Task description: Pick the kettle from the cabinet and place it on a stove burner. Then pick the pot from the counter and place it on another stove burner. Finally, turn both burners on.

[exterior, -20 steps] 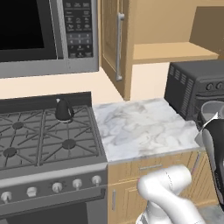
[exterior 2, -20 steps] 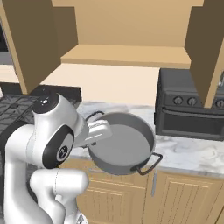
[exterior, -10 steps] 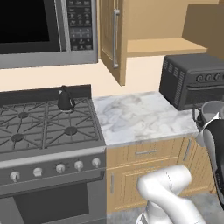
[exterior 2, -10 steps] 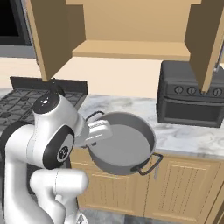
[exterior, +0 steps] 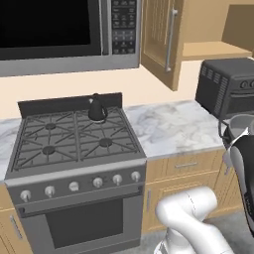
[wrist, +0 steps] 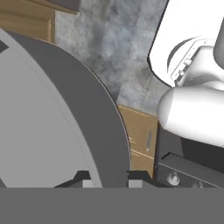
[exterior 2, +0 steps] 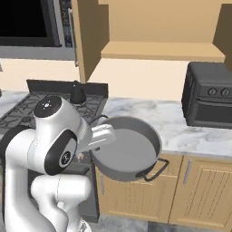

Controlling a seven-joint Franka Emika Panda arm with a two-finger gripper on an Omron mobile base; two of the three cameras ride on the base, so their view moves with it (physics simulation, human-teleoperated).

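My gripper (wrist: 105,179) is shut on the rim of the grey pot (exterior 2: 129,149), which hangs tilted in the air in front of the counter (exterior 2: 181,127). In the hand view the pot (wrist: 52,118) takes up the left half, its rim pinched between my fingertips. At the right edge of the left base view a bit of the pot (exterior: 241,126) shows. The black kettle (exterior: 96,109) stands upright on the stove's rear right burner, and the right base view also shows the kettle (exterior 2: 77,94). The front right burner (exterior: 105,143) and both left burners are bare. The cabinet (exterior: 161,39) door is open, its shelf (exterior 2: 158,50) bare.
A black toaster oven (exterior: 228,87) sits on the counter's right end. A microwave (exterior: 59,25) hangs above the stove. Silver knobs (exterior: 74,186) line the range front. Marble counter (exterior: 168,126) lies between the stove and the toaster oven.
The whole picture has shifted right: the base has driven left, bringing the stove toward the middle of the left base view. The pot stays gripped in the same pose.
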